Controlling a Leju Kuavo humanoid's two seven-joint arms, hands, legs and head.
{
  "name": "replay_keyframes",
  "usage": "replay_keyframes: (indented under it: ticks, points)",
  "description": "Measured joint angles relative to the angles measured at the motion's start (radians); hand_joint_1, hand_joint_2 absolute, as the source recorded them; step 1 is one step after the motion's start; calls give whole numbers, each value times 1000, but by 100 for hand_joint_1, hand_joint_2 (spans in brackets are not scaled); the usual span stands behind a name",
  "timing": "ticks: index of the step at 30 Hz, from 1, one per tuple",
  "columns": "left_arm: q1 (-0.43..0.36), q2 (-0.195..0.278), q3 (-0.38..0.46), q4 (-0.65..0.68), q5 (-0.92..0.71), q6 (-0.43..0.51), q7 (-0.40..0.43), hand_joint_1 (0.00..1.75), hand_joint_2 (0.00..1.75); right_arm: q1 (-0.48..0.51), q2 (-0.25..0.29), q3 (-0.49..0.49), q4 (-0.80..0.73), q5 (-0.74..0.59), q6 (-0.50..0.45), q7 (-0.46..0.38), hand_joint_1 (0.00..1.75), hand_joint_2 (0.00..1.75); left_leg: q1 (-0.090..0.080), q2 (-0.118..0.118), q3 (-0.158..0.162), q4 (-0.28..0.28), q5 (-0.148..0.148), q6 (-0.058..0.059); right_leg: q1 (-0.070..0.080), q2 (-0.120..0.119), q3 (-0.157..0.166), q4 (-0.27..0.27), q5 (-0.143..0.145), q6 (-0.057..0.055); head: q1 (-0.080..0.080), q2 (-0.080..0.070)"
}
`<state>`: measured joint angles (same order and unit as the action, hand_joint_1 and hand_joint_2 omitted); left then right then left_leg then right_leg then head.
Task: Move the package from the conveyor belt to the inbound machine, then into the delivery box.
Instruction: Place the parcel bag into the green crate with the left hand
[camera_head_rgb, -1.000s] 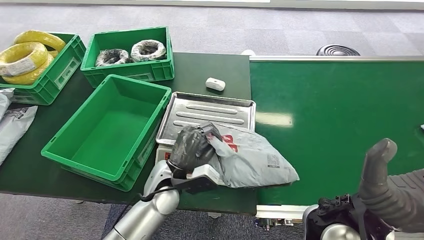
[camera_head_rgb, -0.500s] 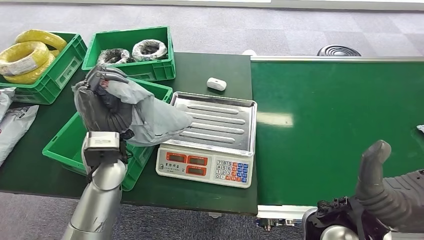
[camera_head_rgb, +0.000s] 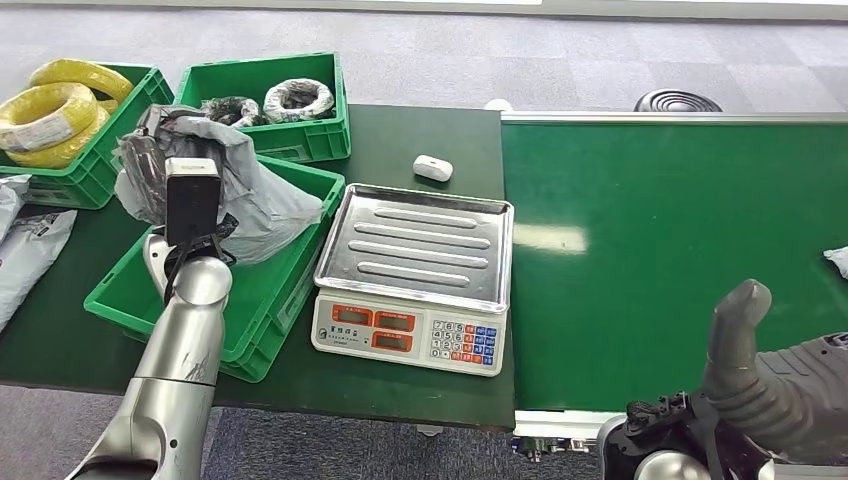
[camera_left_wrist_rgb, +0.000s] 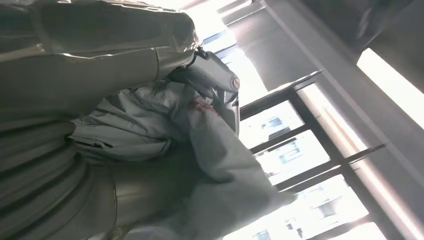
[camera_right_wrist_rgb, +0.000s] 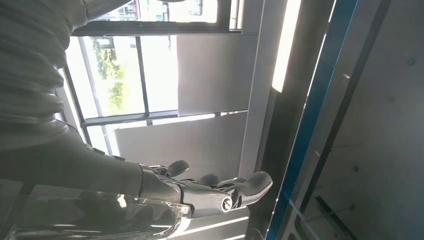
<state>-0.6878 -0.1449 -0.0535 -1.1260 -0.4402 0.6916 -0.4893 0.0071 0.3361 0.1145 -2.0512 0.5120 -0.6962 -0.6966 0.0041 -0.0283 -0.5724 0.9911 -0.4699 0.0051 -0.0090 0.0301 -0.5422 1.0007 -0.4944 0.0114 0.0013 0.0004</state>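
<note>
**Package over delivery box, release under way**

Last leg of task, by the look of things: weighing scale (camera_head_rgb: 415, 270) tray bare, grey poly-mailer package (camera_head_rgb: 245, 195) held up above the near green crate (camera_head_rgb: 215, 290), which reads as the delivery box. Gripped by left hand (camera_head_rgb: 165, 170), fingers wrapped into bunched plastic at the package's upper end; loose end drooping toward crate's corner nearest the scale. In left wrist view, package (camera_left_wrist_rgb: 200, 140) crumpled against the palm, dark fingers (camera_left_wrist_rgb: 212, 77) curled over it. Package hanging clear of crate floor, not yet resting on anything.

Right hand (camera_head_rgb: 745, 345) low at near edge of conveyor belt (camera_head_rgb: 670, 220), right of the scale. In right wrist view, fingers (camera_right_wrist_rgb: 250, 185) extended, slightly apart, holding nothing.

Next move, as judged: let package drop into crate as hand opens. Care needed with the trailing end, likely to drape over the rim on the scale side unless wrist carried further from the scale.
</note>
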Motion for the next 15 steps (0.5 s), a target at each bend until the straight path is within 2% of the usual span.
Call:
replay_keyframes:
  ticks: [8, 15]
  points:
    - [-64, 0, 94, 313, 21, 2, -21, 0, 175, 4, 0, 9, 1, 0, 0, 0, 0, 175, 0, 0, 0, 0, 0, 0, 0, 0, 0, 0, 0, 0, 0, 0]
    - [-98, -12, 156, 473, 84, -4, -106, 0, 175, -6, 2, 10, 17, -1, 0, 0, 0, 175, 0, 0, 0, 0, 0, 0, 0, 0, 0, 0, 0, 0, 0, 0]
